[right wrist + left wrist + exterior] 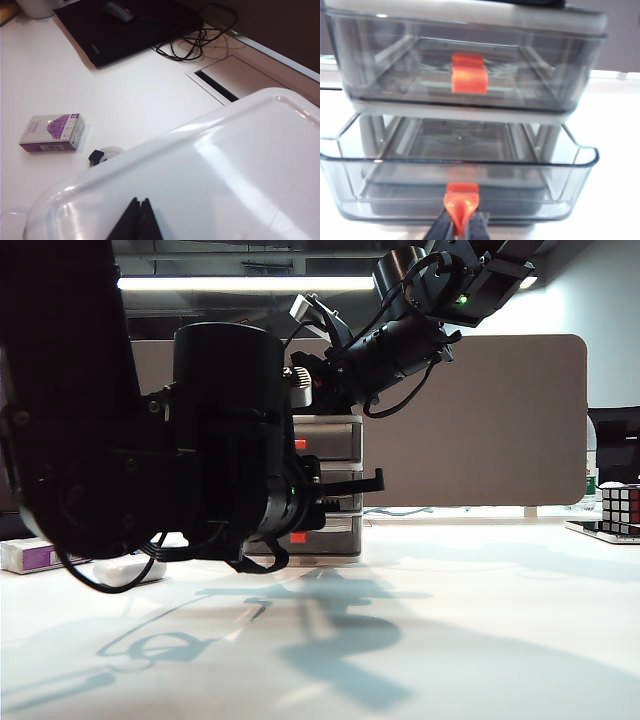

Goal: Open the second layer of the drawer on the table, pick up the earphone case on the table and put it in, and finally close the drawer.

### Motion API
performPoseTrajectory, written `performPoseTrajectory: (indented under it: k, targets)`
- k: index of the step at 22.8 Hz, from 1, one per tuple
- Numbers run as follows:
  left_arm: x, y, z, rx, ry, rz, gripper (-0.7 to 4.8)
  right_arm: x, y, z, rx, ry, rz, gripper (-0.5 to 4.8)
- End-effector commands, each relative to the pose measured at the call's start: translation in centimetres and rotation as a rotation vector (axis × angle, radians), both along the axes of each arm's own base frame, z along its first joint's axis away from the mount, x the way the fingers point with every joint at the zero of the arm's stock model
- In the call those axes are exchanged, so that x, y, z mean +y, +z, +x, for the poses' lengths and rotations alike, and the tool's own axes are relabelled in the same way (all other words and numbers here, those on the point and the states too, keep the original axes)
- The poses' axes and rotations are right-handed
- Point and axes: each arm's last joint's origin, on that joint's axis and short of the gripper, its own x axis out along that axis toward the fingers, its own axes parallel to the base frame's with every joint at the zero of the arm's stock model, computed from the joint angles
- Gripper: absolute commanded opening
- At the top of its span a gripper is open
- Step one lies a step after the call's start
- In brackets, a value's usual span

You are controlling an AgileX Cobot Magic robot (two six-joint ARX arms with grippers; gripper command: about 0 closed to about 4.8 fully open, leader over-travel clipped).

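The drawer [335,440] stands mid-table behind my left arm. In the left wrist view the second layer [570,170] is slid out toward me, below the shut top drawer [560,65]. My left gripper [462,227] is shut on the second layer's red tab [462,196]. My right gripper [139,201] is shut with nothing in it, and its tips are over the unit's white top [225,165]. The earphone case [130,570] lies on the table [450,640] at the left, partly hidden by my left arm's cable.
A white-and-purple box [28,556] [52,133] lies at the far left, with a small black clip [96,157] close by. A cube puzzle [620,508] sits at the right edge. A mouse pad and cables [192,42] lie further back by the divider panel [480,420].
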Motion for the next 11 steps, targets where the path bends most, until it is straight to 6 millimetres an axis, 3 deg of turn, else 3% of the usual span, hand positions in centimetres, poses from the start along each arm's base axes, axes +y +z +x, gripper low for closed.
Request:
performPoseTrajectory:
  k: [1,6,11]
  targets:
    - [-0.4,-0.4,-1.8,0.012,-0.020,0.021,-0.06,-0.1,-0.7,-0.1,0.055,-0.010,-0.023,-0.05]
    - [1.0,-0.4,-4.5,0.014,-0.016,0.014,-0.06,0.0,-1.0,-0.1,0.061,-0.009,-0.025,-0.05]
    - [1.7,-0.2,-6.3,0.027,-0.035,0.014,-0.06,0.1,-2.6,0.3,0.102,-0.012,-0.037,-0.05]
